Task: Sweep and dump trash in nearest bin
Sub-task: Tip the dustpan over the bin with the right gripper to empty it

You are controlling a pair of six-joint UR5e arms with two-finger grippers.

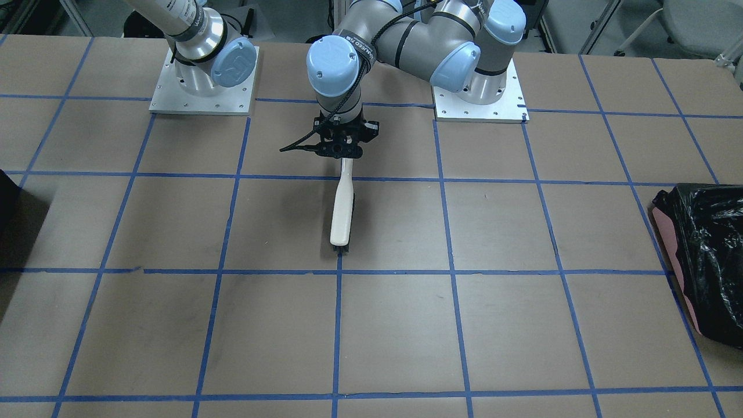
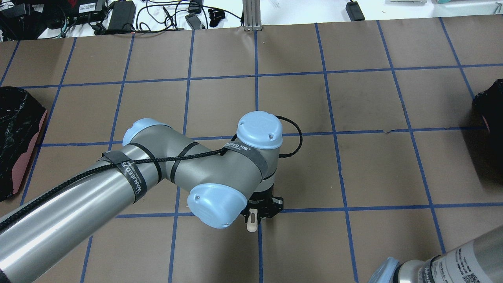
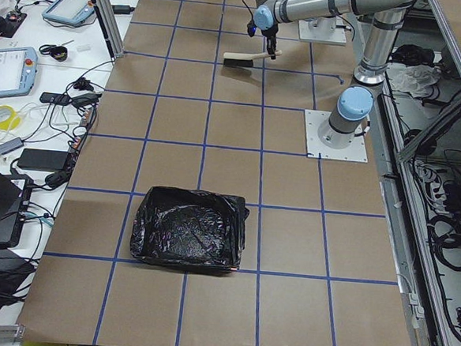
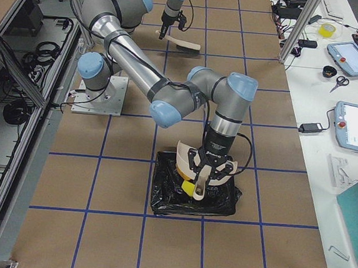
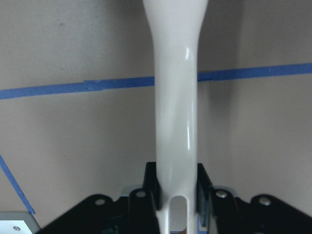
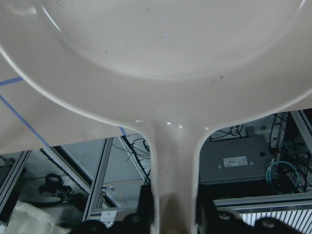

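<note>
My left gripper [image 1: 342,155] is shut on the handle of a white brush [image 1: 342,209], which is held above the table mid-field; the left wrist view shows the handle [image 5: 176,97] between the jaws. My right gripper [image 4: 208,171] is shut on the handle of the white dustpan [image 4: 185,158] and holds it tilted over a black-lined bin [image 4: 223,204]. The right wrist view shows the pan's pale surface [image 6: 161,58] with no trash on it. A small yellow piece [image 4: 187,188] shows just under the pan, inside the bin. The orange-brown lump and the cream piece are hidden.
A second black-lined bin [image 1: 705,261] stands at the table's end on my left, also in the overhead view [image 2: 15,137]. The brown table [image 1: 453,325] has a blue tape grid. Both arm bases [image 1: 203,98] stand at the near edge.
</note>
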